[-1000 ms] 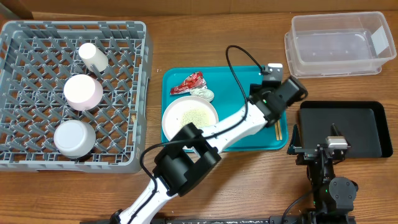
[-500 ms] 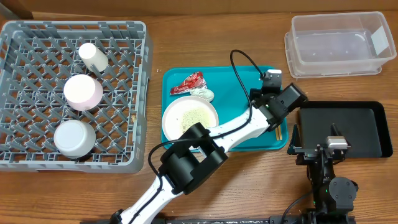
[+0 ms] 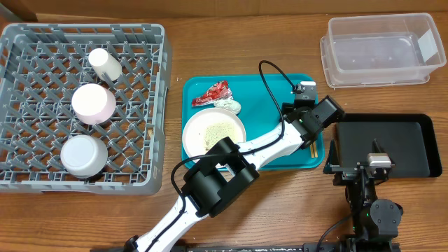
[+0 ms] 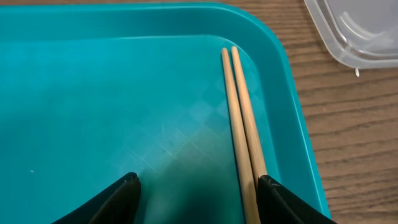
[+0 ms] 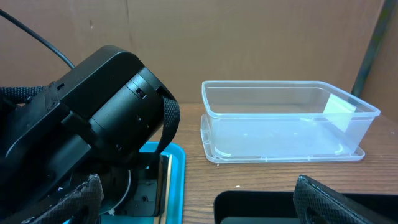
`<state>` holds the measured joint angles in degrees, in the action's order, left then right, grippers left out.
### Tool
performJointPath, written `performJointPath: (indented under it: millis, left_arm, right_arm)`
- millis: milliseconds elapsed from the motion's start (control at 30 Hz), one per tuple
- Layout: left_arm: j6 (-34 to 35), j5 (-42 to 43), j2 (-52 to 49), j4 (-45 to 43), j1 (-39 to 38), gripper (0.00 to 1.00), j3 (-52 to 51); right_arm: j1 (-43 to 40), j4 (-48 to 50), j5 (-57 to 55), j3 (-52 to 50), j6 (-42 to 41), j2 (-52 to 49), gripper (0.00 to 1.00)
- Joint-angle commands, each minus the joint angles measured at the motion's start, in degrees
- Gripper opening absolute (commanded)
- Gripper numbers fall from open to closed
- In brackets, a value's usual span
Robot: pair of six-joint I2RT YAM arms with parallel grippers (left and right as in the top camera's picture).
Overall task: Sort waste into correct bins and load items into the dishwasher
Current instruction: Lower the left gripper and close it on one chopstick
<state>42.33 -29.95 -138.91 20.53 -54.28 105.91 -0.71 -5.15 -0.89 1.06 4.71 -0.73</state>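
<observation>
A pair of wooden chopsticks (image 4: 239, 124) lies along the right rim of the teal tray (image 4: 93, 93). My left gripper (image 4: 196, 199) is open low over the tray, with the chopsticks just inside its right finger (image 4: 277, 199) and a wide gap to the left one. From overhead, the left gripper (image 3: 311, 129) is over the tray's right edge and the chopsticks (image 3: 313, 147) poke out below it. The red wrapper (image 3: 212, 94), white scrap (image 3: 229, 106) and plate (image 3: 214, 131) with rice crumbs lie on the tray. My right gripper (image 5: 199, 208) is open and empty by the black tray (image 3: 388, 143).
The grey dish rack (image 3: 14, 105) on the left holds a white cup (image 3: 105, 64) and two bowls (image 3: 93, 103), (image 3: 84, 155). A clear tub (image 3: 378, 49) stands at the back right. The left arm lies diagonally across the tray's near side.
My left wrist has shifted slightly toward the tray's near right edge and its jaws have narrowed a little. The right arm has not moved.
</observation>
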Motion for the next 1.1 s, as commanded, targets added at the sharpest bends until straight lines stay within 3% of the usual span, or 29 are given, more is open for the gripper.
performJointPath:
  millis: [0,1067]
  left_arm:
    - [1.4,1.3,-0.5,-0.2,0.1,0.62,1.1]
    - [4.4,5.5,-3.3,2.5,0.2,0.58,0.6]
  right_arm:
    - [-0.2,0.3,-0.5,-0.6,0.2,0.6,1.0]
    - [-0.2,0.3,-0.5,-0.6,0.2,0.6,1.0]
